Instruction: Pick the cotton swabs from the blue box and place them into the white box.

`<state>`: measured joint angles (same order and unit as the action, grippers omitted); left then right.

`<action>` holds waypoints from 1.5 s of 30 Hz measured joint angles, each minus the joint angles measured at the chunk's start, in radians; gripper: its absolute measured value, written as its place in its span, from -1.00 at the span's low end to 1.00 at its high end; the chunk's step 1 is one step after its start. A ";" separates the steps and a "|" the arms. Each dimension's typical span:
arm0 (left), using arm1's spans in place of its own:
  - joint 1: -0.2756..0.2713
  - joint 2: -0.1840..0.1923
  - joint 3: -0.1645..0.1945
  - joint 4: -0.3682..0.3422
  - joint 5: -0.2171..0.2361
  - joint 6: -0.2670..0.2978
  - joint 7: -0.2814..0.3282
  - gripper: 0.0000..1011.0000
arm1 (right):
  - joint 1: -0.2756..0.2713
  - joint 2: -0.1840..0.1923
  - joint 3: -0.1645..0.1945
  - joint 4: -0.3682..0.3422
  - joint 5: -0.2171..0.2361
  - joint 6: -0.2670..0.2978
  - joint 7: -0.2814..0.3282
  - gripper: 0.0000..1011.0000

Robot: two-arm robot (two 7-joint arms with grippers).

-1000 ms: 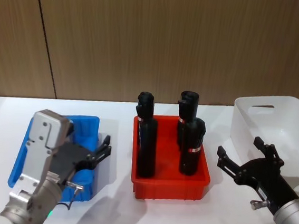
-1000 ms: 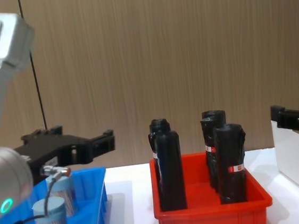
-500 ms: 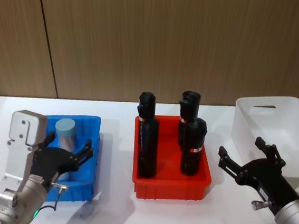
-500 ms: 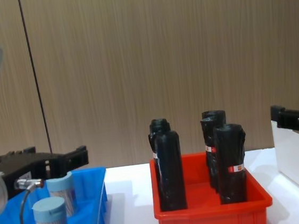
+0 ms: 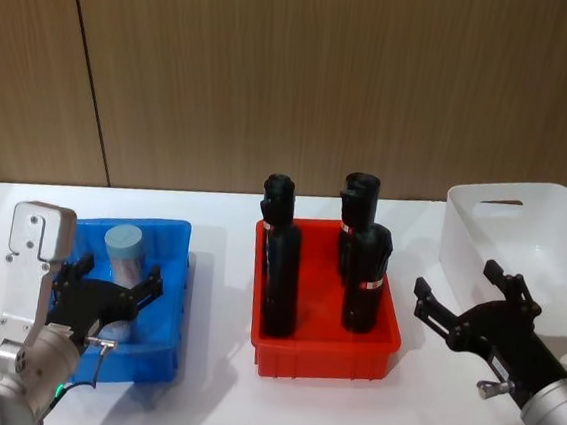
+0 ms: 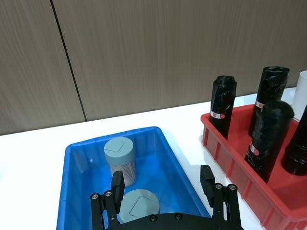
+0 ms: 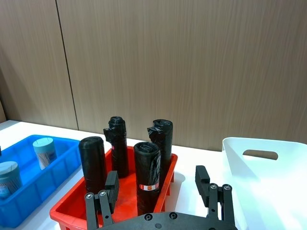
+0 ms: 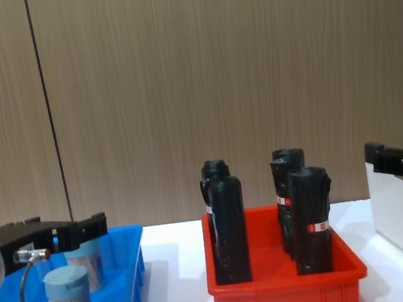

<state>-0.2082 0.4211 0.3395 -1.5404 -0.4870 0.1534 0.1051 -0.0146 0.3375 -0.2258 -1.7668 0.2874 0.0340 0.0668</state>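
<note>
Two cotton swabs jars with pale blue-grey lids stand in the blue box [image 6: 163,139]: a far jar [image 6: 120,155] and a near jar [image 6: 138,207]. In the head view the far jar [image 5: 125,249] shows in the blue box [image 5: 167,292], and my left gripper [image 5: 127,293] hovers open over the near end of the box, partly hiding the near jar. The chest view shows both jars [image 8: 67,289] [image 8: 85,260] just under the left gripper [image 8: 51,233]. My right gripper [image 5: 467,309] hangs open, holding nothing, just left of the white box [image 5: 523,231].
A red bin [image 5: 320,352] with four tall black rolls [image 5: 280,272] stands between the blue box and the white box. A wooden wall rises behind the white table [image 5: 215,397].
My left gripper has drawn back to the left and come down lower over the blue box, uncovering the far jar. The right arm has not moved.
</note>
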 joint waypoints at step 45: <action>-0.179 -0.090 -0.022 0.365 -0.010 0.051 -0.192 0.98 | 0.000 0.000 0.000 0.000 0.000 0.000 0.000 0.98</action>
<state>-0.3871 0.3315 0.3171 -1.1758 -0.4972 0.2039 -0.0870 -0.0146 0.3375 -0.2258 -1.7667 0.2874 0.0340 0.0668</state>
